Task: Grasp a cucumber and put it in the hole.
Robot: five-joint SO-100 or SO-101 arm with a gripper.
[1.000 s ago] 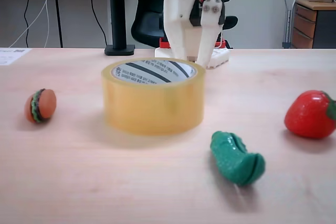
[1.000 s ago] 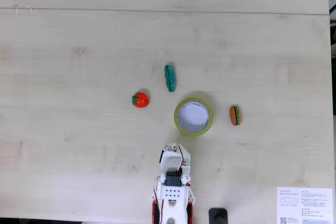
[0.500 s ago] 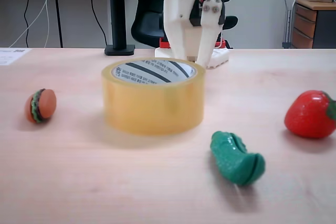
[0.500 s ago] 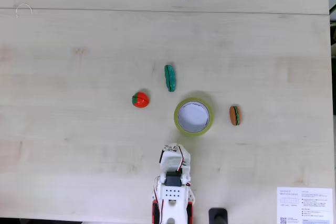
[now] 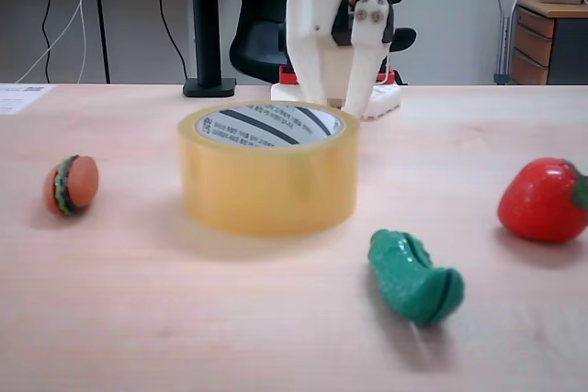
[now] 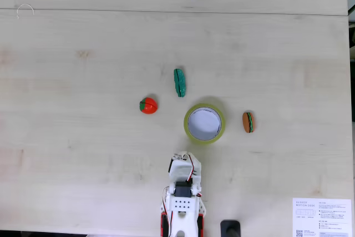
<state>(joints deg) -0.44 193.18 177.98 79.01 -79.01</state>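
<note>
1. Fixed view from the tabletop's front edge: nearest lies the cucumber (image 5: 413, 276), loose, just right of the roll, strawberry (image 5: 544, 199) toward the right edge.
2. Mid-tabletop, the roll's hole (image 5: 268, 125) is empty; its core print is unreadable. A burger toy (image 5: 71, 184) sits left.
3. Farthest, the tool (image 5: 342, 106) hangs behind the roll, holding nothing; whether its jaws are parted I cannot tell.
4. Judged: the reach has not begun; next, pass over the roll to the cucumber.

The white arm is sitting folded over its base at the tabletop's near edge in the top-down fixed view. The gripper (image 6: 183, 157) is pointing down toward the tabletop, fingers (image 5: 354, 89) carrying nothing; whether they are parted I cannot tell. Red wiring is running along the wrist.
</note>
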